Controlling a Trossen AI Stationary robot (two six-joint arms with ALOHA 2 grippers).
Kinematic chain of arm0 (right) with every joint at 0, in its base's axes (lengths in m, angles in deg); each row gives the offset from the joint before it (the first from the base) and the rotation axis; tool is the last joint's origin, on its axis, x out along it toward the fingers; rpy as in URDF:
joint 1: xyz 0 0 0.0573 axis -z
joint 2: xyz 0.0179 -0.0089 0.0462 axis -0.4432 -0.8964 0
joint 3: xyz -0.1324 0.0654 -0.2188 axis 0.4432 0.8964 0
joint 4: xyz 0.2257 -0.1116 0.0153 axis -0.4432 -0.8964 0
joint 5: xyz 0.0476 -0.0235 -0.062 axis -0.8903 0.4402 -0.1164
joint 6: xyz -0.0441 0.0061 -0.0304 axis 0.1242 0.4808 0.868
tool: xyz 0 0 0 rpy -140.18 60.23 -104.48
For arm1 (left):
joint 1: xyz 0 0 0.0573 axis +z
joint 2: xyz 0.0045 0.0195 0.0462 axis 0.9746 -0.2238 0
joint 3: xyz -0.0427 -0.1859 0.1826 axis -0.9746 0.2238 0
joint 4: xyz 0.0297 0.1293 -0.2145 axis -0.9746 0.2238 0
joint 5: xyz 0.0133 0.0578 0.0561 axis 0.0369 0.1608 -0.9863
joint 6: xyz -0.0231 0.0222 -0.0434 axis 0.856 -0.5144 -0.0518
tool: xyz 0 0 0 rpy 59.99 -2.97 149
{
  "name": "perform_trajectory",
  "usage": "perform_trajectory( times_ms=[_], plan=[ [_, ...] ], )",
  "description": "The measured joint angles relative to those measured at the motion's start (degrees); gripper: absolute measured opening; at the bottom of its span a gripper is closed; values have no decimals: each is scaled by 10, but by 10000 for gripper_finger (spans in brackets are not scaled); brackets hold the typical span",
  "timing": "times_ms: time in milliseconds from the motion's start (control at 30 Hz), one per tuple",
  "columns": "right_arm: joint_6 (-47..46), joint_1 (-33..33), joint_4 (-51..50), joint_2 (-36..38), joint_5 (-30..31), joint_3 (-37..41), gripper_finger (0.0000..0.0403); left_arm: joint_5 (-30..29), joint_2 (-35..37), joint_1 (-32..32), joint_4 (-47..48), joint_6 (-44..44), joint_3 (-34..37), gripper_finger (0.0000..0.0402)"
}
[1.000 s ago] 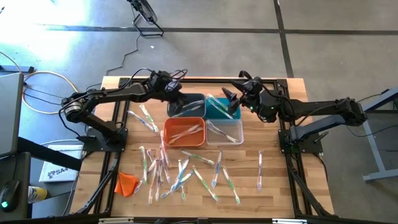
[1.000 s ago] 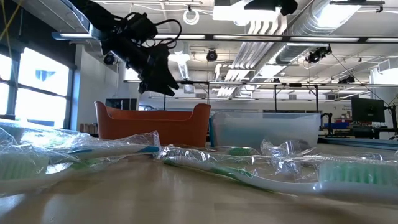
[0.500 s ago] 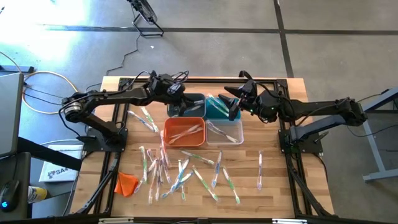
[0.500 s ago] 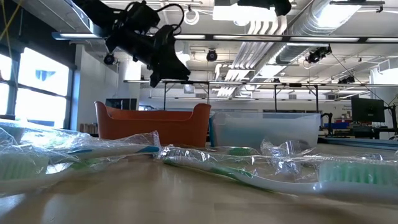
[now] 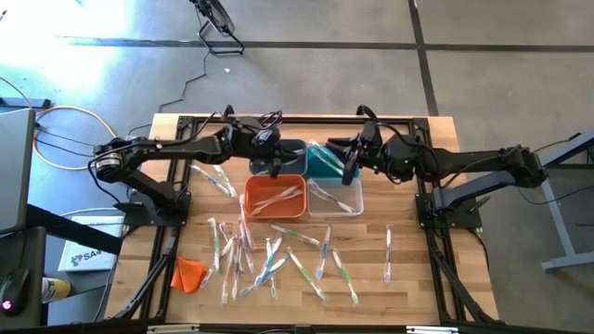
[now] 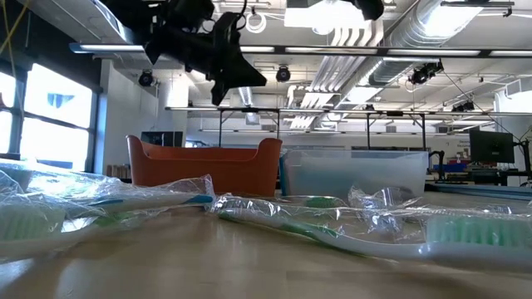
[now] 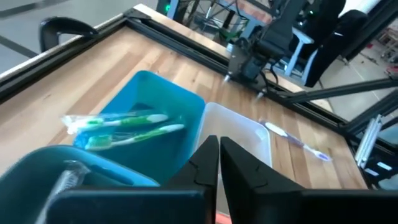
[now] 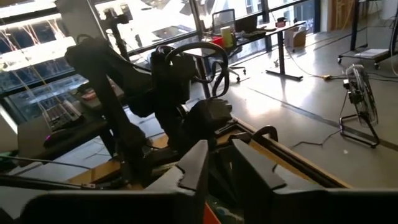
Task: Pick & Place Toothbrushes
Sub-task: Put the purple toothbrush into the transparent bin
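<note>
Several wrapped toothbrushes (image 5: 269,260) lie loose on the near half of the wooden table; more lie inside the teal bin (image 7: 155,93), the orange bin (image 5: 275,197) and the clear bin (image 5: 334,197). My left gripper (image 5: 276,167) hangs shut and empty above the seam between the dark grey bin (image 5: 288,150) and the orange bin; it shows high up in the low view (image 6: 245,76). My right gripper (image 5: 350,165) hovers over the teal bin (image 5: 325,162), its fingers (image 8: 196,165) a narrow gap apart with nothing between them.
The four bins stand in a tight block at the table's middle far side. An orange cloth-like lump (image 5: 188,274) lies at the near left. One toothbrush (image 5: 388,252) lies apart at the right. A dark frame rail (image 5: 306,119) runs along the far edge.
My left gripper has shut with nothing in it. It has swung toward the table's right, risen a little and tipped a little further from pointing down. My right gripper has stayed in place, turned at the wrist, and its fingers have drawn much closer together.
</note>
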Motion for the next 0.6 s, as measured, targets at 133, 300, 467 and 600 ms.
perform_trajectory(
  times_ms=[133, 300, 467, 600],
  plan=[
    [9, -10, -4, -8, -1, 0, 22, -23, 2, -18, -3, -1, 0, 1],
    [0, -29, -7, -28, 4, 0, 5, -77, 27, -41, -4, -26, 0, 1],
    [-4, -48, -2, -45, 24, 0, 3, -78, 78, -45, 15, -58, 0, 0],
    [1, -65, -3, -45, 22, 0, 2, -79, 116, -49, 53, -89, 0, 0]
  ],
)
